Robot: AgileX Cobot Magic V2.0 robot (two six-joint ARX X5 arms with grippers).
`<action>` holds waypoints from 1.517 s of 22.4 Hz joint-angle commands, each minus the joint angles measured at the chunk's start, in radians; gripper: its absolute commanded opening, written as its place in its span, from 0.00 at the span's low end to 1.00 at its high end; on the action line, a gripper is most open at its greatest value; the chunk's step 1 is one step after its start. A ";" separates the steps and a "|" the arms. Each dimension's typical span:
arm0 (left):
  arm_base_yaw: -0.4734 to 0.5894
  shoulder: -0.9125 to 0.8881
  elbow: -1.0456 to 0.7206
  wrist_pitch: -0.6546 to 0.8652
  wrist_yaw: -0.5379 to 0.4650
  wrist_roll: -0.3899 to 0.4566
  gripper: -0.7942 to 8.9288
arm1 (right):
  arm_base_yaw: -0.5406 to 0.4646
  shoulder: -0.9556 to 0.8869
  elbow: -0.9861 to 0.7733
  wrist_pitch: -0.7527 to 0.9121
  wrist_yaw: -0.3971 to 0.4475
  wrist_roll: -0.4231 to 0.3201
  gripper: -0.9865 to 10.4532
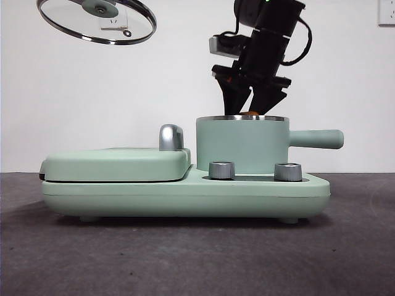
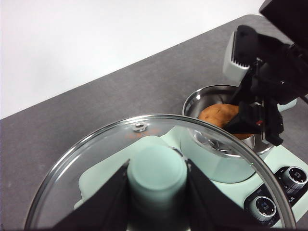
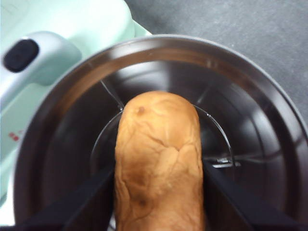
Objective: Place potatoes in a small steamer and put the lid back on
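- Dark grey tabletop (image 1: 185,259) fills the foreground of the front view, bare up to the appliance.
- Mint-green cooker base (image 1: 185,194) sits on it, with two steel dials (image 1: 222,170) on its front ledge.
- Flat green griddle (image 1: 117,164), cover closed, chrome handle (image 1: 171,137) upright at its end next to the steamer, occupies the base's one side.
- Small steamer (image 1: 242,145) stands on the base beside the griddle, behind the dials; steel rim uppermost, straight green side handle (image 1: 316,139) pointing away from the griddle. No lid on it.
- Right pincer (image 1: 252,102) reaches down from above into the steamer's mouth, its tips at rim level.
- Right wrist view: jaws press on both sides of the potato (image 3: 158,163), which hangs inside the steel bowl of the pot; whether it touches the pot floor cannot be told. Only a sliver of it shows above the rim in the front view.
- Steamer contents: the potato only; steel interior otherwise visible.
- Lid (image 1: 97,20) is held high in the air, tilted, well apart from the steamer and over the griddle side.
- Left pincer (image 2: 157,180) pinches the lid's green knob (image 2: 157,171) between its jaws; the glass spreads around it.
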 commanded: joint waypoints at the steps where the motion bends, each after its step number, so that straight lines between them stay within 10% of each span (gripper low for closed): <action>1: -0.002 -0.006 0.018 0.034 0.003 0.013 0.10 | 0.005 0.039 0.030 0.011 0.000 -0.017 0.29; 9: -0.003 -0.006 0.018 0.035 0.003 0.010 0.10 | 0.007 0.025 0.069 0.027 -0.009 -0.011 0.39; 34: -0.165 0.164 0.019 0.357 0.002 -0.038 0.10 | 0.002 -0.889 -0.062 -0.298 0.006 0.069 0.36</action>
